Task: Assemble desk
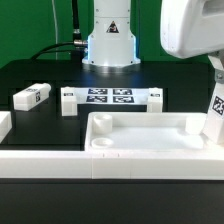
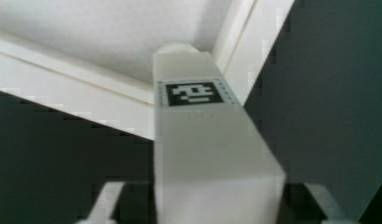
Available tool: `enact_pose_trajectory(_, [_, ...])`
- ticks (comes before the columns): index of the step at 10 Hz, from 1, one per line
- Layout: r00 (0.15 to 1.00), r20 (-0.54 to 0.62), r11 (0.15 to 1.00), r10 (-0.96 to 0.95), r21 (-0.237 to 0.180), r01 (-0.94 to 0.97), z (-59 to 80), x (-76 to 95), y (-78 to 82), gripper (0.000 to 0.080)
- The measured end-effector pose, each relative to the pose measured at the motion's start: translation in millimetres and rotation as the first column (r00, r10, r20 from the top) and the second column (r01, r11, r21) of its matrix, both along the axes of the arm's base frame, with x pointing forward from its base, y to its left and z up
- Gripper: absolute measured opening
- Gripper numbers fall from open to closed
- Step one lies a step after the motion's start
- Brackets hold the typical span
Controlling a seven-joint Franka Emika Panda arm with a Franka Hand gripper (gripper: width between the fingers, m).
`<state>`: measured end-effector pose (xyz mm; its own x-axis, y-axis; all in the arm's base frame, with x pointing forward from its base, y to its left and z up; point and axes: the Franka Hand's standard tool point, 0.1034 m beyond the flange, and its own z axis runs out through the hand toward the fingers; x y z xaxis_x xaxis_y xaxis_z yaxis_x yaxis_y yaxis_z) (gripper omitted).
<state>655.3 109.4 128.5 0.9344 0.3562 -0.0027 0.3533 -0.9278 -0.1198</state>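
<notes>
The desk top, a wide white rimmed tray, lies on the black table in the foreground, towards the exterior view's right, open side up. At that view's far right edge a white leg with a black-and-white tag stands nearly upright just beside the top's end, under the white arm. In the wrist view this same leg runs lengthwise between the fingers of the gripper, tag facing the camera, its far end pointing at a rimmed corner of the desk top; whether it touches the rim I cannot tell. The fingers flank the leg on both sides with what looks like a thin dark gap at each side, but the picture is blurred and I cannot tell whether they clamp it or stand off it. A second leg lies on its side at the exterior view's left, well apart from the top. The marker board lies flat in the middle of the table before the robot base, with a small white block at one end and another block at the other. A long low white rail runs across the nearest edge, in front of the desk top
</notes>
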Motion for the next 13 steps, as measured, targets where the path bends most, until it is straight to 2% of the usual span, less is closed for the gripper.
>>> enact_pose_trajectory(4, [0.999,-0.007,0.999,-0.047,0.013,0.047,0.2,-0.3,-4.4,0.0294])
enact_pose_trajectory(5, [0.990,-0.012,0.990,-0.142,0.016,0.142,-0.2,-3.0,-5.9,0.0294])
enact_pose_trajectory(6, [0.961,-0.022,0.961,-0.276,0.025,0.276,-1.2,-5.5,-7.3,0.0294])
enact_pose_trajectory(9, [0.864,-0.006,0.863,-0.503,0.039,0.503,-1.3,-7.2,-12.0,0.0294])
enact_pose_trajectory(13, [0.753,-0.030,0.752,-0.658,0.025,0.658,-1.3,-7.0,-14.9,0.0295])
